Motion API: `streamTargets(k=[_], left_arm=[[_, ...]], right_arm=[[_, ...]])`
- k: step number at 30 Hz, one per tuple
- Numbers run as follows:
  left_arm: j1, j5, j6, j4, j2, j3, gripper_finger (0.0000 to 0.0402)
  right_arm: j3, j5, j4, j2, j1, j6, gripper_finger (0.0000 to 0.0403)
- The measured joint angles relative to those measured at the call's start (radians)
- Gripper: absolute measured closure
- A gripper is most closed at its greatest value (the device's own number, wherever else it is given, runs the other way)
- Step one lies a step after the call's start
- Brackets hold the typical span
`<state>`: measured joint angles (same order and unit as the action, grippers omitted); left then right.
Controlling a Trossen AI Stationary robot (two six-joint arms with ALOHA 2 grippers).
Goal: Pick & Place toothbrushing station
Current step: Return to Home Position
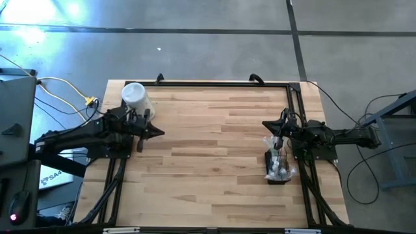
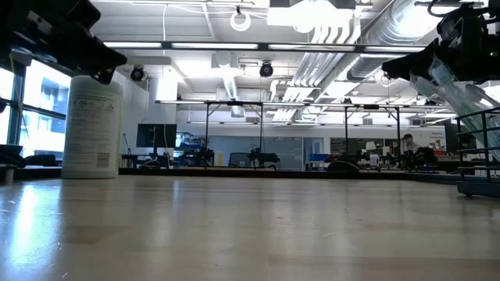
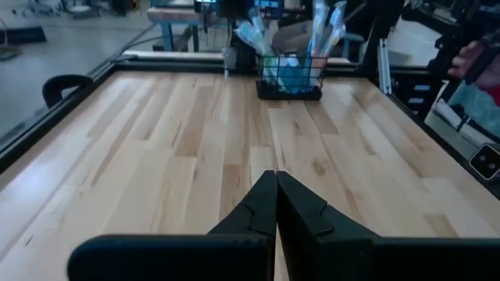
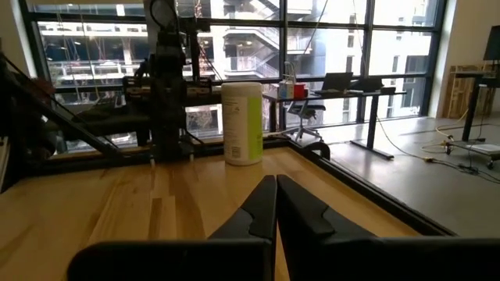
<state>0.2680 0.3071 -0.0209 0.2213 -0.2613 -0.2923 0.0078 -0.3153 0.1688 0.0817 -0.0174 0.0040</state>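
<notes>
Black mesh organizer (image 3: 269, 87) toward four o'clock on the table (image 1: 195, 156), stuffed with leaning toothbrushes (image 3: 322, 27). Looks light, stiff-wired, top-heavy, easy to tip; best pinched on a rim wall, clear of the slick brush handles. Left gripper (image 3: 276, 178) at nine o'clock, right gripper (image 4: 276, 181) at two: both pinched closed, empty.

The wooden table (image 1: 214, 149) is being lit brightly and evenly from overhead, with glare being thrown across the grey floor (image 1: 65, 13), ceiling lights (image 2: 312, 19) being blown out to white, highlights being caught on the toothbrushes (image 1: 278, 168), and daylight being admitted through the windows (image 4: 328, 47).
</notes>
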Motion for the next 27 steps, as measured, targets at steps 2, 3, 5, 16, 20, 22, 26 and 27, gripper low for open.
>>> streamTargets(k=[2,3,5,16,20,22,26,27], left_arm=[[0.000,0.007,0.000,-0.026,0.029,0.034,0.0401],[0.000,0.019,-0.001,-0.039,0.041,0.054,0.0401],[0.000,0.025,-0.005,-0.075,0.064,0.102,0.0401],[0.000,-0.123,-0.009,-0.370,0.096,0.265,0.0401],[0.000,-0.212,-0.008,-0.361,0.096,0.267,0.0401],[0.000,-0.246,-0.008,-0.357,0.096,0.267,0.0401],[0.000,-0.286,-0.008,-0.341,0.096,0.268,0.0401],[0.000,-0.287,-0.008,-0.337,0.096,0.268,0.0401]], right_arm=[[0.000,0.000,0.000,0.000,0.000,0.000,0.0401],[0.000,0.000,0.000,0.000,0.000,0.000,0.0401],[0.000,0.000,0.000,0.000,0.000,0.000,0.0401],[-0.002,0.000,-0.001,0.000,0.000,0.000,0.0401],[-0.002,0.000,-0.001,0.000,0.000,0.000,0.0401],[-0.002,0.000,-0.001,0.000,0.000,0.000,0.0401],[-0.002,0.000,-0.001,0.000,0.000,0.000,0.0401],[-0.002,0.000,-0.001,0.000,0.000,0.000,0.0401]])
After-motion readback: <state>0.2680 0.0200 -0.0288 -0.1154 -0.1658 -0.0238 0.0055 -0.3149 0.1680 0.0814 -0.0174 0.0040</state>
